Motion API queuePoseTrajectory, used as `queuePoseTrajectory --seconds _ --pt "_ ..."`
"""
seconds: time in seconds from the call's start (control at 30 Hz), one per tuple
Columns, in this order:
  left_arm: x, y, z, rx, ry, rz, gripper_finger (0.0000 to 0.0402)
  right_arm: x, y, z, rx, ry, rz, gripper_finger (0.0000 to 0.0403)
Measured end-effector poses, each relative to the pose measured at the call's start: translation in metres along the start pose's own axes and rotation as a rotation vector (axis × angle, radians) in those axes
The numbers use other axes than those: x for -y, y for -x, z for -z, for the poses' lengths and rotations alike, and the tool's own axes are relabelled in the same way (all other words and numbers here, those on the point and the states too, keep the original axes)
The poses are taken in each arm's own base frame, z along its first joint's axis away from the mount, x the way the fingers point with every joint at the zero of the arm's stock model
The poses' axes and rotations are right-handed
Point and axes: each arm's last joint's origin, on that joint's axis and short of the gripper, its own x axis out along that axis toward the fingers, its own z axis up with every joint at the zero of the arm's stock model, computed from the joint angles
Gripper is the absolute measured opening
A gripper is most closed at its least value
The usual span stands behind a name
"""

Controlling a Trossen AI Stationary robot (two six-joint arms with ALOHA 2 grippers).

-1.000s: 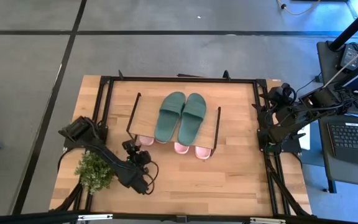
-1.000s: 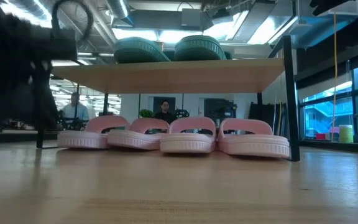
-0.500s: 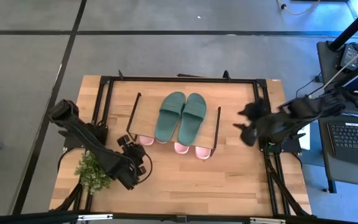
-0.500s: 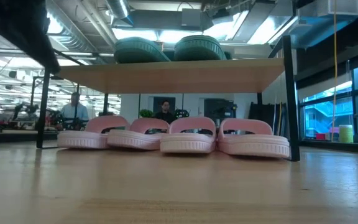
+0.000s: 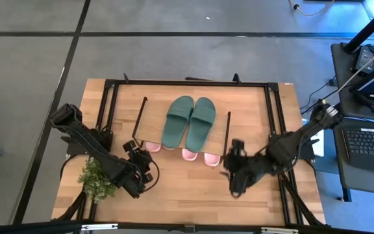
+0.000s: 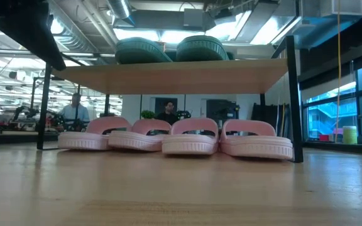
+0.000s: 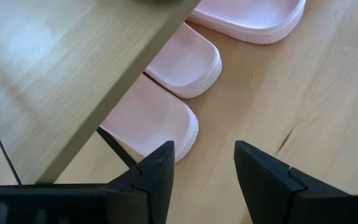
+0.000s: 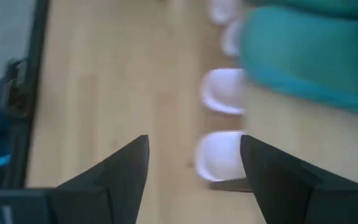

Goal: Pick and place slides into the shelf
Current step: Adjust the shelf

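Two dark green slides [image 5: 190, 121] lie side by side, soles down, on the shelf's wooden plank [image 5: 151, 123]. Several pink slides [image 6: 187, 136] stand in a row on the table under the plank, with their ends [image 5: 197, 156] poking out on the near side. My left gripper [image 5: 139, 151] hangs open above the table near the shelf's near left corner, and the pink slides [image 7: 166, 118] lie ahead of its fingers. My right gripper [image 5: 232, 168] hangs open just off the shelf's near right corner, with nothing between its fingers [image 8: 129, 162].
A small green plant [image 5: 97, 179] stands at the table's near left, under my left arm. Black frame rails [image 5: 109, 84] run along the table's sides. Bare tabletop [image 5: 193, 195] lies in front of the shelf. People [image 6: 75, 112] show in the room beyond.
My right gripper has swung from the table's right edge toward the shelf's near right corner, sinking and rolling as it went, and it has stayed open. My left gripper rose off the table near the shelf's left corner, then held still. The slides have not moved.
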Motion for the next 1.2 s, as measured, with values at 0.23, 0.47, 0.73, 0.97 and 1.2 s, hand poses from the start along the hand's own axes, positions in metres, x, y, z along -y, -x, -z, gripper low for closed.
queuePoseTrajectory --seconds 0.23,0.47,0.73,0.97,1.2 --pt "0.000 0.000 0.000 0.000 -0.027 -0.001 0.0159 -0.039 -0.036 0.011 -0.089 0.056 -0.086 0.0253" --pt "0.000 0.000 0.000 0.000 -0.026 -0.001 0.0159 -0.041 -0.072 0.022 -0.184 0.065 0.059 0.0253" --pt "0.000 0.000 0.000 0.001 -0.019 0.002 0.0159 -0.029 -0.075 0.027 -0.242 0.038 0.166 0.0253" --pt "0.000 0.000 0.000 0.001 -0.019 0.001 0.0159 -0.024 -0.072 0.029 -0.237 0.031 0.251 0.0253" --pt "0.000 0.000 0.000 0.001 -0.018 0.001 0.0159 -0.011 -0.075 0.028 -0.280 0.028 0.306 0.0253"
